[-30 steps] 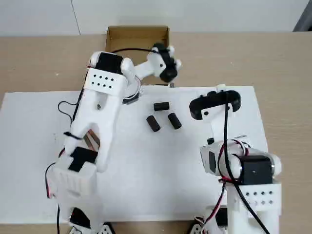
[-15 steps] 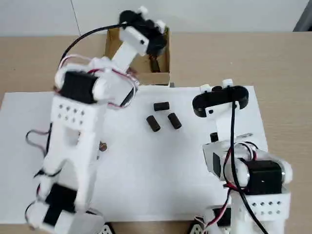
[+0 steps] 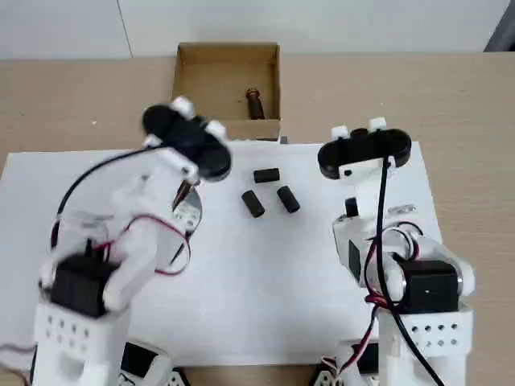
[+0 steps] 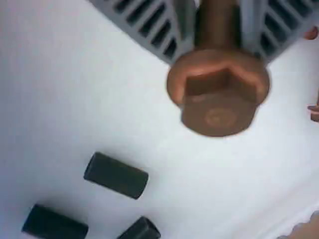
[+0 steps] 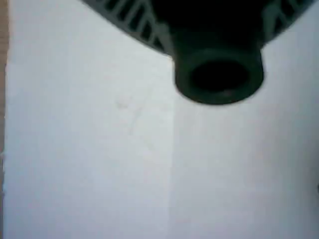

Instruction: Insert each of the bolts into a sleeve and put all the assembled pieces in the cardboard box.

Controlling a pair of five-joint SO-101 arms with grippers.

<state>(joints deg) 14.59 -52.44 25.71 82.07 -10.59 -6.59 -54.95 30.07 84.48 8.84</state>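
The left gripper (image 4: 218, 15) clamps a brown metal bolt (image 4: 218, 92) with a flanged hexagonal head by its shank above the left part of the white paper sheet (image 3: 265, 289) on the wooden desk (image 3: 72, 104), its ribbed grey fingers (image 4: 144, 20) cut off by the frame. An open cardboard box (image 3: 209, 84) at the desk's far edge holds one brown piece (image 3: 254, 103), too small to make out, and three short matte-black cylindrical sleeves (image 3: 266, 174) lie near together mid-sheet toward its far edge. At right, the right gripper (image 5: 219, 20) grips another black sleeve (image 5: 219, 74), hollow end showing, fingers mostly shadowed.
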